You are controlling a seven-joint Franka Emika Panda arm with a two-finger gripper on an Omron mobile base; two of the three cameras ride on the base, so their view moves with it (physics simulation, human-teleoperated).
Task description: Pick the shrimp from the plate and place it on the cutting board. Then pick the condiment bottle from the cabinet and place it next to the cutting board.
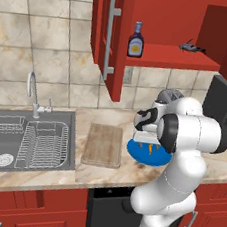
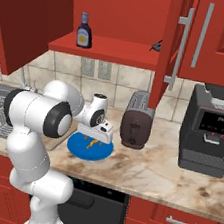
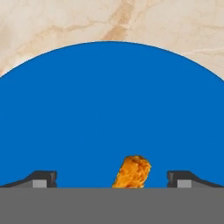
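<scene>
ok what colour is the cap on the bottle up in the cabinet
Dark blue. The cap tops the brown condiment bottle on the cabinet shelf, clearest in the left base view.

Rear flanking views; close hand view over plate (image 3: 109, 100)

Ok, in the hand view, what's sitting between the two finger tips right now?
The shrimp lies between the fingertips, apart from both, on the blue plate. The hand view shows only bare plate on either side of it.

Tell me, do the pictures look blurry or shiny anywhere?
Hand view: the shrimp and plate look soft and blurry up close. Left base view: sharper, with the cabinet door glossy. Right base view: even light, only faint shadows on the counter.
</scene>
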